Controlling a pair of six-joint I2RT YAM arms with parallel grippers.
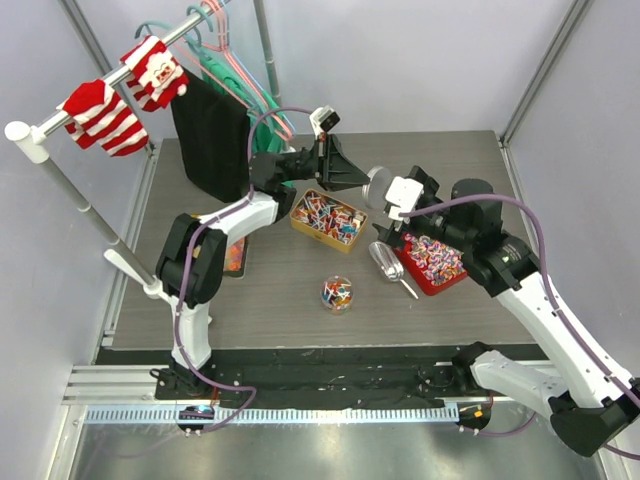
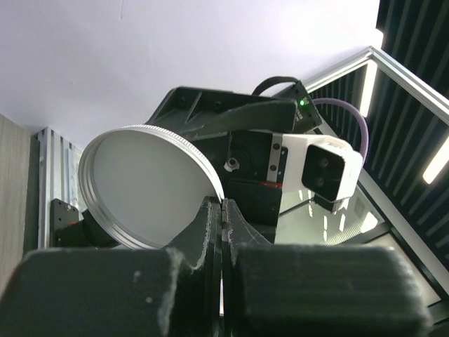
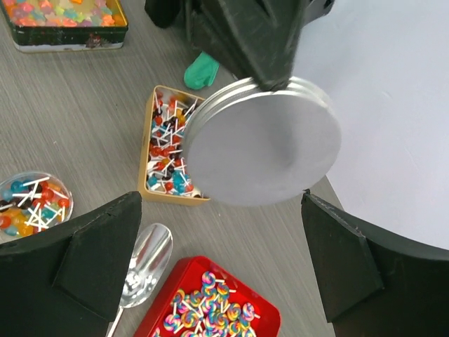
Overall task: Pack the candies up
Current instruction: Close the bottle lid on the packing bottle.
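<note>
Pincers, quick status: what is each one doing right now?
Left pincer: closed on the rim of the round silver lid.
Right pincer: open, holding nothing.

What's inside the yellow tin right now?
The yellow tin holds many small candies on white sticks, mixed colours. In the right wrist view the silver lid, gripped by the left pincer, covers one side of it; anything beneath the top layer is hidden.
</note>
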